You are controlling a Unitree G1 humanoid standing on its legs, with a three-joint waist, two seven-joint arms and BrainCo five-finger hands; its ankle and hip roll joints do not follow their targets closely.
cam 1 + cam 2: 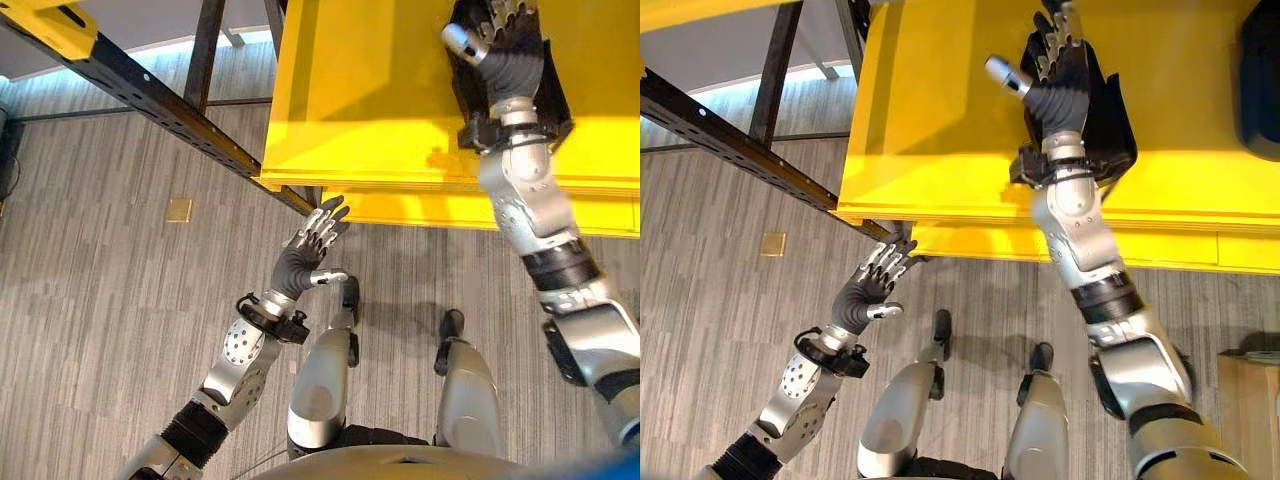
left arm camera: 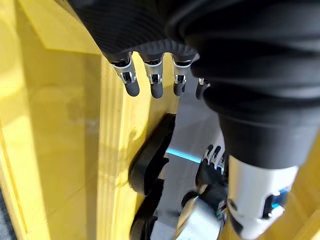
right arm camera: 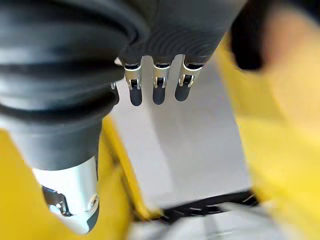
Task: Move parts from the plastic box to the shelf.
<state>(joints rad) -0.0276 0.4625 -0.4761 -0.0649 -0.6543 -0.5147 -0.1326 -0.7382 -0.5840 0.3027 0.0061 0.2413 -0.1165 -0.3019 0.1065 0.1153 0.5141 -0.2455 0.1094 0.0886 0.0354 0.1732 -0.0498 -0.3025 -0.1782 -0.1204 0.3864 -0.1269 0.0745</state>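
A flat black part (image 1: pixel 1112 120) lies on the yellow shelf surface (image 1: pixel 360 90). My right hand (image 1: pixel 1055 62) hovers over the part's far end, open, with straight fingers and the thumb spread; whether it touches the part I cannot tell. The right wrist view shows its fingers (image 3: pixel 158 82) straight with nothing held. My left hand (image 1: pixel 308 252) is raised just below the shelf's front edge, open and empty, its fingertips (image 2: pixel 156 86) near the yellow rim. The black part (image 2: pixel 150 160) also appears past them, with the right hand (image 2: pixel 214 162) beyond it.
A dark container (image 1: pixel 1260 80) stands on the yellow surface at the far right. A black perforated frame beam (image 1: pixel 150 95) with a yellow bracket runs diagonally at the left. A small tan square (image 1: pixel 179 209) lies on the grey floor. A wooden block (image 1: pixel 1252 400) sits at the lower right.
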